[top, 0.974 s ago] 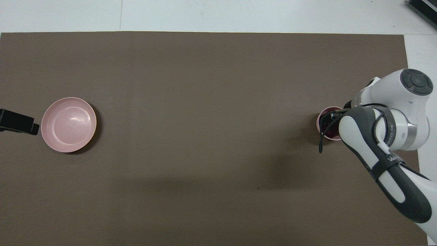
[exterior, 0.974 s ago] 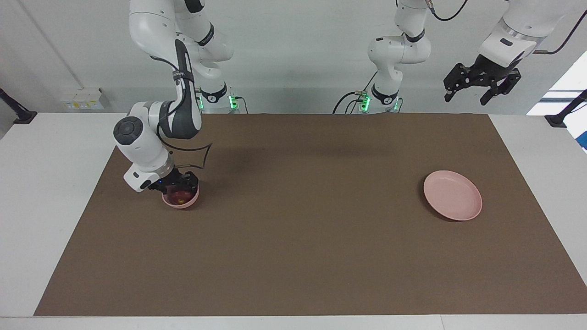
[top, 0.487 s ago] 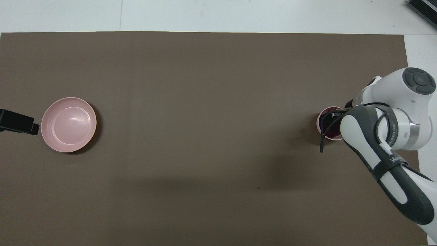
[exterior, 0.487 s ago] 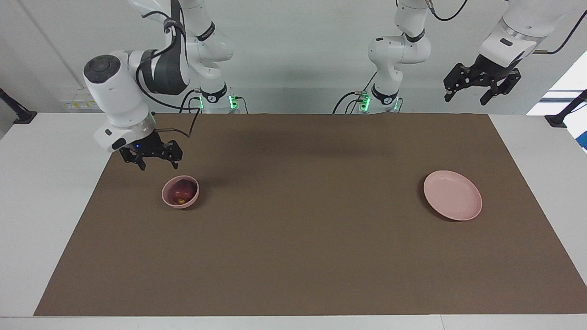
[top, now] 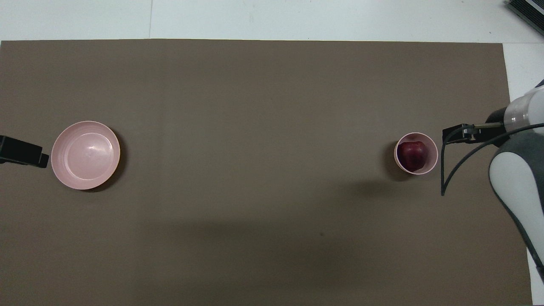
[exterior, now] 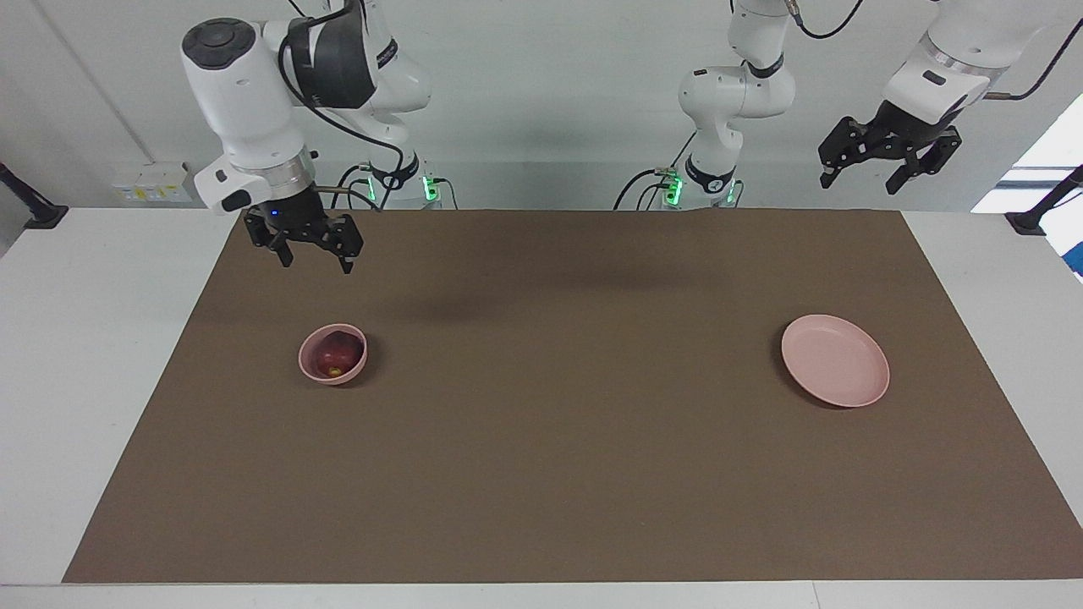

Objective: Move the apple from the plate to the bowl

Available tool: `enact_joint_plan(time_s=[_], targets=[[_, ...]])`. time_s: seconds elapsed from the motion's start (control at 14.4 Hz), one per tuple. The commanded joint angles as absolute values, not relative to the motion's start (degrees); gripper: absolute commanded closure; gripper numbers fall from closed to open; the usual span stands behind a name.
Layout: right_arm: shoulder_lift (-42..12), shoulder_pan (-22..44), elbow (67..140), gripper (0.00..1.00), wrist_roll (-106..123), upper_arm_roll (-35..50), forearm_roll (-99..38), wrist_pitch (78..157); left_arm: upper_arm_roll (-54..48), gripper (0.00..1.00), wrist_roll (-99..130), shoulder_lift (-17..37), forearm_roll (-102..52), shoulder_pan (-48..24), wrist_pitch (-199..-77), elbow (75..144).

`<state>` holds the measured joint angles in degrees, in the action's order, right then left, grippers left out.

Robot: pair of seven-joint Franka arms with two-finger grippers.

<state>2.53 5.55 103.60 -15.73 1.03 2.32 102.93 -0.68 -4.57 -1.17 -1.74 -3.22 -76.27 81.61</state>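
The dark red apple (exterior: 336, 350) (top: 412, 154) lies inside the small pink bowl (exterior: 333, 374) (top: 435, 149), toward the right arm's end of the mat. The wide pink plate (exterior: 835, 372) (top: 85, 155) sits bare toward the left arm's end. My right gripper (exterior: 316, 263) hangs open and empty in the air, above the mat and clear of the bowl. High up at its own end, my left gripper (exterior: 859, 183) waits open, holding nothing.
A brown mat (exterior: 558, 474) covers most of the white table (exterior: 101, 338). The right arm's cable (top: 450, 170) dangles beside the bowl. A dark object (top: 527, 10) shows at a far corner of the table.
My right gripper has lifted out of the bowl, leaving the apple inside, and has risen nearly straight up. The left arm, the plate and the bowl stay put.
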Motion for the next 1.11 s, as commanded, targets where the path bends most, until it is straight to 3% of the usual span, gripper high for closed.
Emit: enact_joint_plan(time_s=[0.0, 0.63, 1.04], targets=[[4.1, 6.5, 103.1, 0.00, -18.0, 1.2, 4.0, 101.8, -1.0, 0.00, -5.4, -1.6, -1.1, -2.9, -75.7, 81.6], [4.0, 1.1, 82.0, 0.00, -4.2, -0.1, 4.1, 79.1, -0.9, 0.00, -5.5, -1.6, -1.1, -2.8, -75.5, 81.5], [6.0, 0.9, 83.0, 0.00, -4.0, -0.9, 4.1, 79.7, -0.9, 0.00, -5.5, -1.6, -1.1, -2.8, -75.2, 81.6]])
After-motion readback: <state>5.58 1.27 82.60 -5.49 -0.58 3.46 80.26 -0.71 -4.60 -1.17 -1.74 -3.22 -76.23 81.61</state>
